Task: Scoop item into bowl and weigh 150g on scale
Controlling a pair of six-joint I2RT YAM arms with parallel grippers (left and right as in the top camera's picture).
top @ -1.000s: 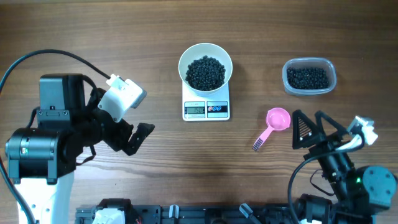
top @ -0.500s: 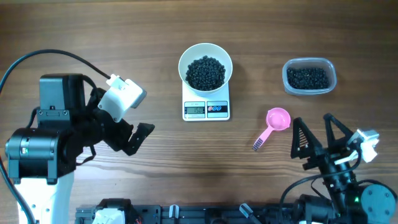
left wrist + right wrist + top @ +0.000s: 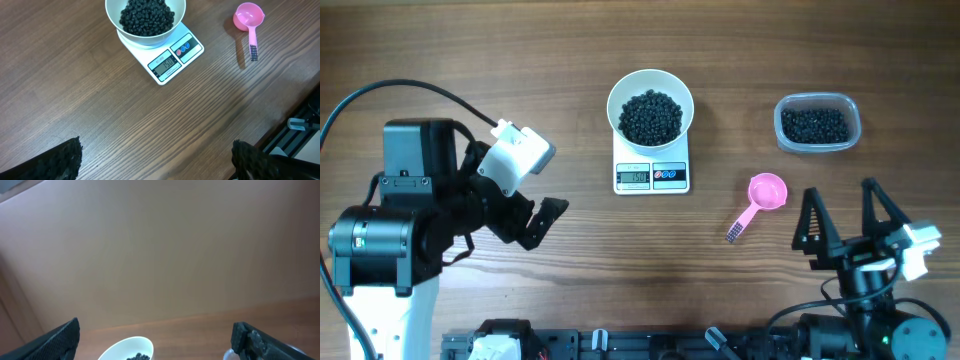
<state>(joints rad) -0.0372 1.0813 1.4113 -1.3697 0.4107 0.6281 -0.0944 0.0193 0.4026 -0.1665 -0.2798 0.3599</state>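
The white bowl [image 3: 616, 92] stands on the white scale [image 3: 652, 176] at the table's middle back, heaped with black beans [image 3: 651, 116]. In the left wrist view the bowl [image 3: 113, 16], its beans [image 3: 146, 15] and the scale [image 3: 175, 59] sit at the top; the display looks like 150. A pink scoop [image 3: 761, 199] lies empty on the wood right of the scale. My left gripper [image 3: 536, 224] hangs open at the left, far from the bowl. My right gripper [image 3: 846, 222] stands open near the front right, empty, right of the scoop. The right wrist view catches the bowl's upper part, some beans and part of a clear tub.
A clear plastic tub [image 3: 817, 122] of more black beans sits at the back right. The scoop [image 3: 249, 19] also shows at the top right of the left wrist view. A black rail [image 3: 650, 342] runs along the table's front edge.
My right arm has drawn back toward the front edge and slightly right, turning its open fingers to point away from me. The left arm, bowl, scale and scoop have not moved.
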